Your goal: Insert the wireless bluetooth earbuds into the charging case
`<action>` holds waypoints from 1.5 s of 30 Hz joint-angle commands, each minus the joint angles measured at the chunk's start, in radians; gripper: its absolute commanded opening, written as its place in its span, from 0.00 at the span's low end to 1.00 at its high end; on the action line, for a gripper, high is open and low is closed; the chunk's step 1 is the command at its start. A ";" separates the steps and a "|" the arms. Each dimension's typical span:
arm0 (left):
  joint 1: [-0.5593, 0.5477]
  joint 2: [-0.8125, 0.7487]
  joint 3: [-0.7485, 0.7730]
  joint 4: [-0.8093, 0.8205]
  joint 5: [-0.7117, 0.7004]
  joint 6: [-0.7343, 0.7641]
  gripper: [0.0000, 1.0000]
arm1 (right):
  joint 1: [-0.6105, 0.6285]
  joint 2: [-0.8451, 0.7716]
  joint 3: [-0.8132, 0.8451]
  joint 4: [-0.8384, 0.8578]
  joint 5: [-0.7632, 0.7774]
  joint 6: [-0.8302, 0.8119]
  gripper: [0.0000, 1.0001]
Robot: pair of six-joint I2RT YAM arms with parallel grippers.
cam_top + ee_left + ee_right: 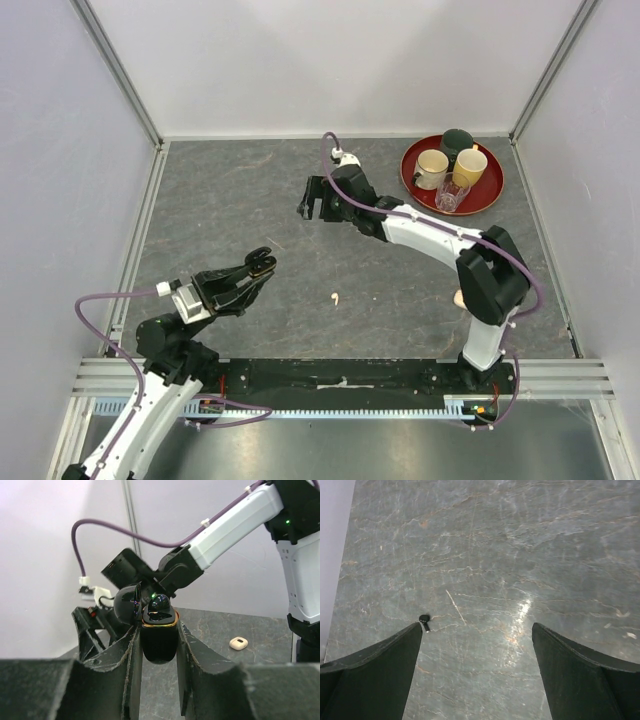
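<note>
My left gripper [258, 268] is shut on an open black charging case [159, 639] and holds it above the table. The case lid [125, 606] is flipped back, and one black earbud [161, 603] sits in the case top. My right gripper [312, 200] is open and empty over the table's far middle. In the right wrist view, a second black earbud [424, 620] lies on the table just off my left fingertip [412, 635]. A cream-white earbud [336, 298] lies on the table between the arms. The other white bud is not in view.
A small cream charging case [239, 643] lies on the table by the right arm's base, also showing in the top view [459, 297]. A red tray [488, 195] with cups and a glass stands at the back right. Walls enclose the table.
</note>
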 commanded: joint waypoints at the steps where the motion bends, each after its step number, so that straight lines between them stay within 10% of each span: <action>1: -0.001 -0.024 0.050 -0.033 0.019 0.066 0.02 | 0.002 0.084 0.102 0.004 -0.127 0.030 0.98; 23: -0.002 -0.056 0.093 -0.060 -0.004 0.083 0.02 | 0.148 0.451 0.363 0.042 -0.215 0.084 0.72; 45: -0.002 -0.062 0.127 -0.079 0.007 0.093 0.02 | 0.176 0.514 0.429 0.045 -0.180 0.078 0.72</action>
